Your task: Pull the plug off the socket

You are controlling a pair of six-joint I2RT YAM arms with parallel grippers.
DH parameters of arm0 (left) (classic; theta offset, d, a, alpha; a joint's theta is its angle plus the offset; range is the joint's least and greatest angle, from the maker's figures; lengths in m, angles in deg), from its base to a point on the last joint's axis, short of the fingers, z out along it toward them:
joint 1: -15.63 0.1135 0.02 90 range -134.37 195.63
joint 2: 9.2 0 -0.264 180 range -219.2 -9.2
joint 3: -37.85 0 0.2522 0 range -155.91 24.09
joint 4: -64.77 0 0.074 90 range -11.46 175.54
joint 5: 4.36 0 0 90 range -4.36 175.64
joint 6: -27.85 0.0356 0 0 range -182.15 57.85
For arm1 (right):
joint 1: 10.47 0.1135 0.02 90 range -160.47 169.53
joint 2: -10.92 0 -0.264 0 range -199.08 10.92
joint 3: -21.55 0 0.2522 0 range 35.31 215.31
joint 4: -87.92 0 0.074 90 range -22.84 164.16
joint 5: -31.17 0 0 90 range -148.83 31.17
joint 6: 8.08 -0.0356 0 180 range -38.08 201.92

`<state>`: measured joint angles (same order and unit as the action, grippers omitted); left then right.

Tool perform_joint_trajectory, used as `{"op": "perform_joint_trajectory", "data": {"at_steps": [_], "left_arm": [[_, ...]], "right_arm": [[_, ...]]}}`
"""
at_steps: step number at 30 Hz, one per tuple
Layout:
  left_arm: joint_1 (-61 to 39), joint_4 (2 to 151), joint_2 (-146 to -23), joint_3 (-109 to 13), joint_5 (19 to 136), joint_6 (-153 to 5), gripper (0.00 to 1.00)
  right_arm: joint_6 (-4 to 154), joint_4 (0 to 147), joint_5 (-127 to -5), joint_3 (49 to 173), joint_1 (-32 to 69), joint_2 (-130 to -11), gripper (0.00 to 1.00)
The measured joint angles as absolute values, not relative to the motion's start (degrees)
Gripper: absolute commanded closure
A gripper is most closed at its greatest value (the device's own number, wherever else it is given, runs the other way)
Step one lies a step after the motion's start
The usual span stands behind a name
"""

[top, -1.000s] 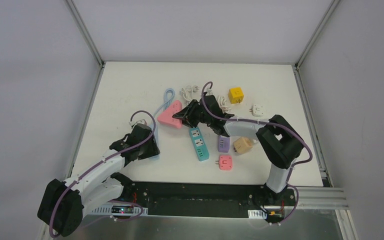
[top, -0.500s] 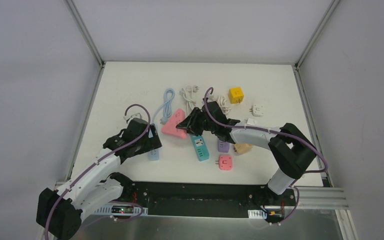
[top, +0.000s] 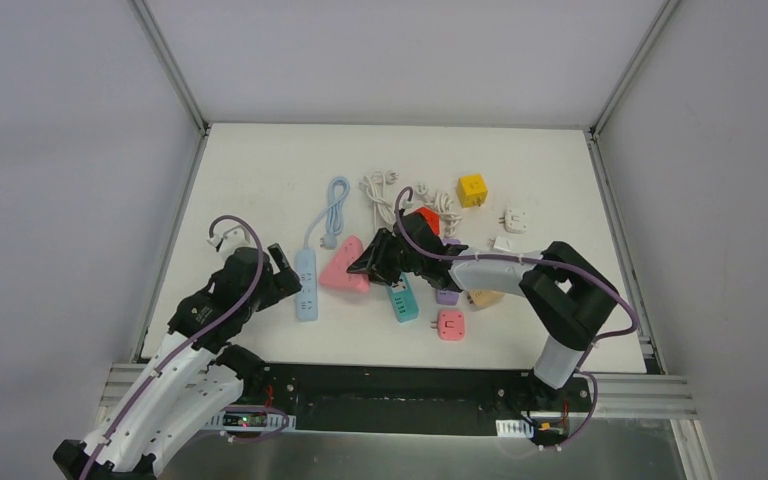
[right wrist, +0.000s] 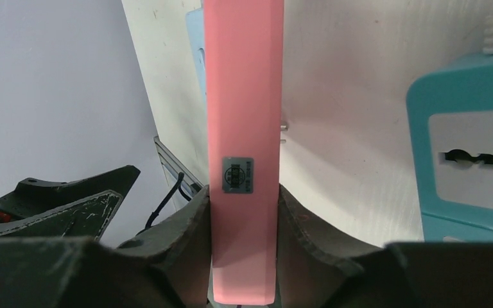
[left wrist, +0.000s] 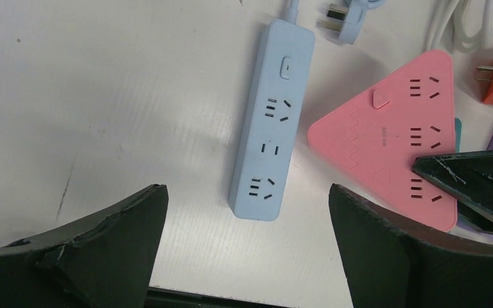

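The left arm (top: 175, 365) rises from its base at the near left corner of the bench and leans forward and inward. Its tool (top: 285, 274) is raised, pointing right, with the jaws spread wide and nothing between the fingers (left wrist: 103, 247). The right arm (top: 560, 300) folds at a raised elbow, and its pale forearm stretches left across the middle. The right tool (top: 368, 262) sits low, its fingers (right wrist: 189, 224) pressed flat against both faces of the pink socket (right wrist: 244, 96).
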<state>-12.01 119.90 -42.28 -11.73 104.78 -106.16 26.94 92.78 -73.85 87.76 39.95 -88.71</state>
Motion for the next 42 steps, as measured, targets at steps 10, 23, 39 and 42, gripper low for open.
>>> {"op": "perform_joint_trajectory", "data": {"at_steps": [10,23,39,42], "left_arm": [[-12.03,123.0,-42.25,-14.26,104.56,-106.03,0.01],[-12.01,125.52,-37.25,-15.88,100.8,-104.0,0.01],[-12.03,135.07,-32.05,-31.2,106.05,-95.36,0.01],[-12.03,135.44,-31.63,-33.58,108.8,-94.29,0.01]], "right_arm": [[27.15,91.18,-72.56,85.64,40.06,-88.73,0.28],[30.5,82.85,-67.89,80.28,40.27,-71.71,0.23],[45.25,39.66,-19.49,93.53,39.97,-24.63,0.0],[46.48,35.31,-11.34,96.59,39.97,-18.0,0.0]]}}
